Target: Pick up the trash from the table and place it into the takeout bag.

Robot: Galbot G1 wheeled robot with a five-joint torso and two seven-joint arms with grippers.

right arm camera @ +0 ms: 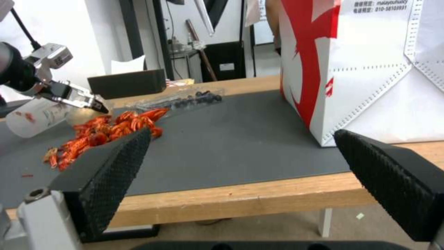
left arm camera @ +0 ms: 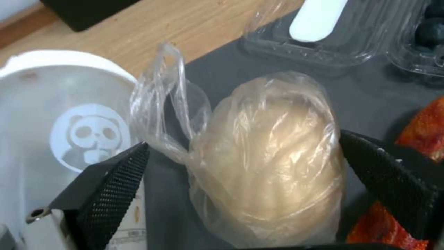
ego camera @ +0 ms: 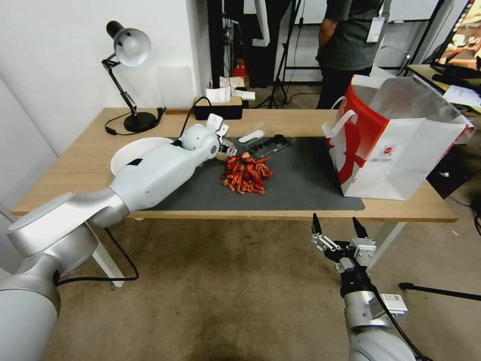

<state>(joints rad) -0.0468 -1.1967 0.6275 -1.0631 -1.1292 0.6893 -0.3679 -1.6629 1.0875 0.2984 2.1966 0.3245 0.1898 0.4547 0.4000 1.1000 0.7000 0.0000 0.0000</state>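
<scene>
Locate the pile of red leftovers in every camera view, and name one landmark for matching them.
Head view: the red leftovers lie mid-mat, just beside the left gripper.
Left wrist view: the red leftovers lie behind one finger, next to the wrapped lump.
Right wrist view: the red leftovers are heaped beside the left gripper.
Shared landmark: the dark grey mat.

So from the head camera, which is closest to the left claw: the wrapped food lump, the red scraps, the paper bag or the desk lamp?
From the left gripper:
1. Wrapped food lump, between its open fingers.
2. Red scraps, just beside it on the mat.
3. Desk lamp, at the table's far left.
4. Takeout bag, at the right end.
</scene>
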